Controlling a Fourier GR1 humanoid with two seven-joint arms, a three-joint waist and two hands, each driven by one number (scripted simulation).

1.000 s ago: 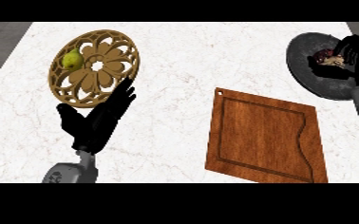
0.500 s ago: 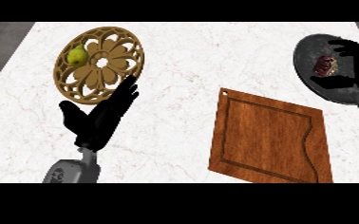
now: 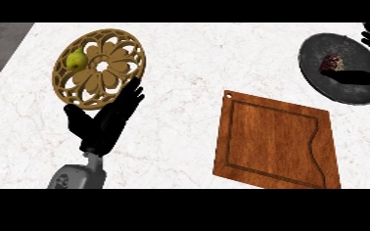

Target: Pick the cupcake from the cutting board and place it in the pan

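Your left hand [image 3: 101, 125] is sitting open and idle at the bench's near edge, and the cutting board [image 3: 274, 144] is lying bare. Further back, the cupcake [image 3: 332, 63] is already resting in the pan [image 3: 318, 78]; I can't tell the right hand's [image 3: 365, 34] state since it's barely showing at the frame edge.

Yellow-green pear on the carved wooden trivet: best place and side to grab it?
Grip the yellow-green pear across its wide lower body, fingers coming from above. It lies on the left part of the round carved wooden trivet, so its sides are exposed while the openwork beneath blocks a scoop. The black left hand, open just below the trivet, is nearest.
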